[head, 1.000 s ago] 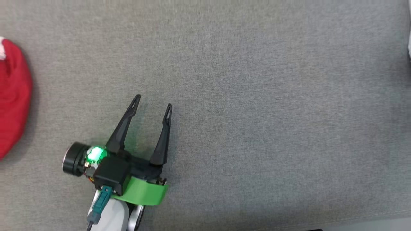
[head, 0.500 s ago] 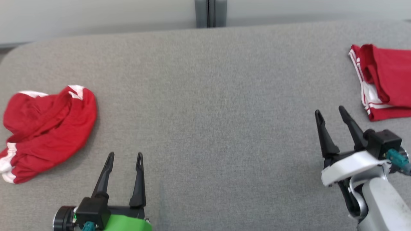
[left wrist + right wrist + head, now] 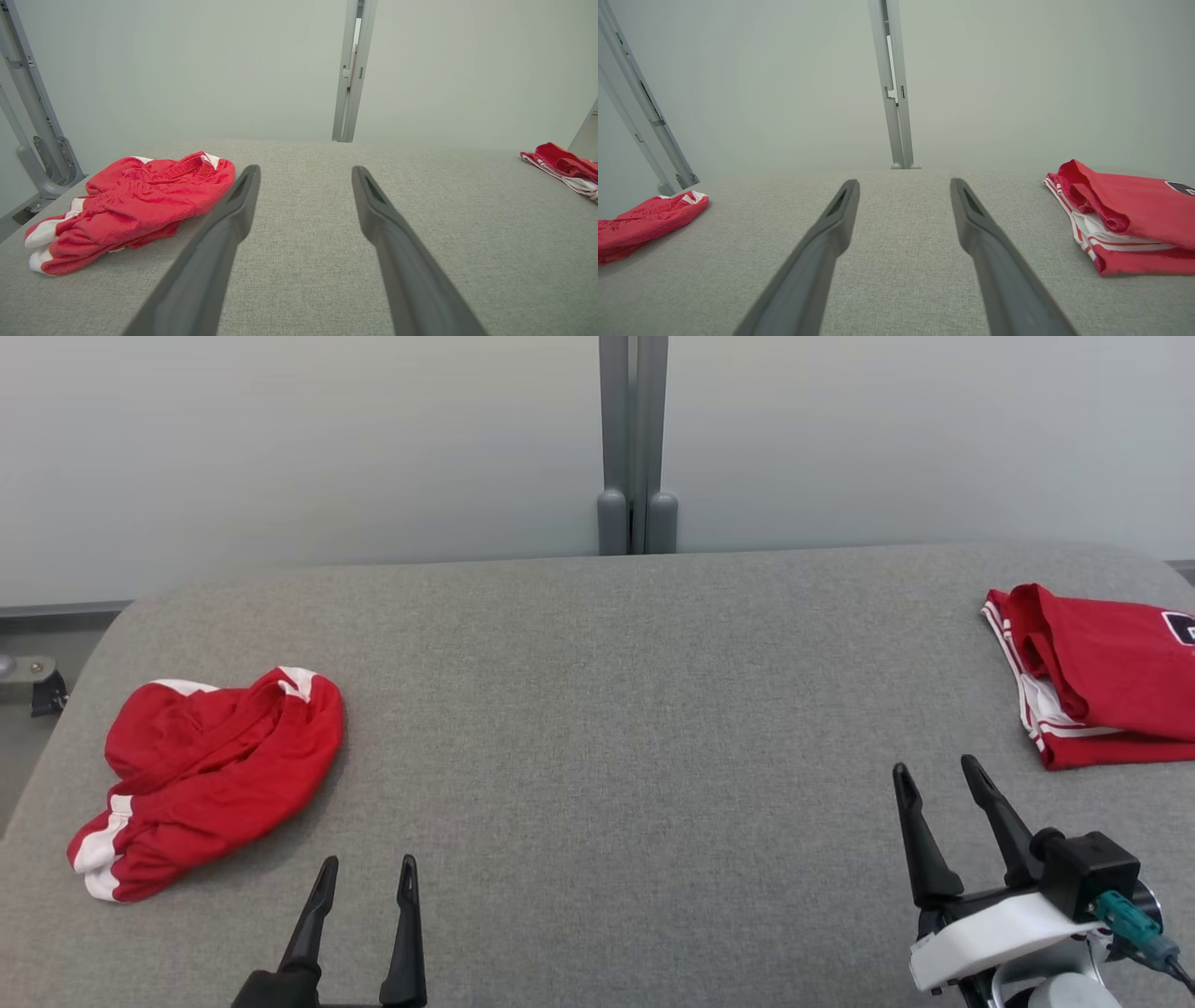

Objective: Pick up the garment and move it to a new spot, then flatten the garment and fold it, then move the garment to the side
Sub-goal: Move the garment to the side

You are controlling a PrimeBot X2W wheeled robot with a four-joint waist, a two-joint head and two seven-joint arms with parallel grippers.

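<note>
Cloth lies in two places on the grey bench (image 3: pixel 607 728), and both pincers hang low over its near edge with nothing in them. The left pincer (image 3: pixel 367 864) has its two dark fingers parted by a moderate gap, pointing away across the bench, with only bare fabric between them. The crumpled red garment (image 3: pixel 210 775) sits ahead of it and off to its left, near but not touching. It is a rumpled heap with white bands showing at its near end and at its far edge, and in the left wrist view a gathered waistband runs along its top.

The right pincer (image 3: pixel 935 767) is likewise fully open and empty, its fingers leaning a little to the left. Ahead of it and to its right, close by yet apart from the fingertips, lies a folded red garment (image 3: pixel 1102 677), laid flat in layers, with white stripes along the edge that faces the pincer. A small dark patch shows on its top layer, perhaps a badge, though the frame cuts it off.

Well beyond both pincers a grey post (image 3: pixel 635 448) stands against the pale wall (image 3: pixel 280 448).
</note>
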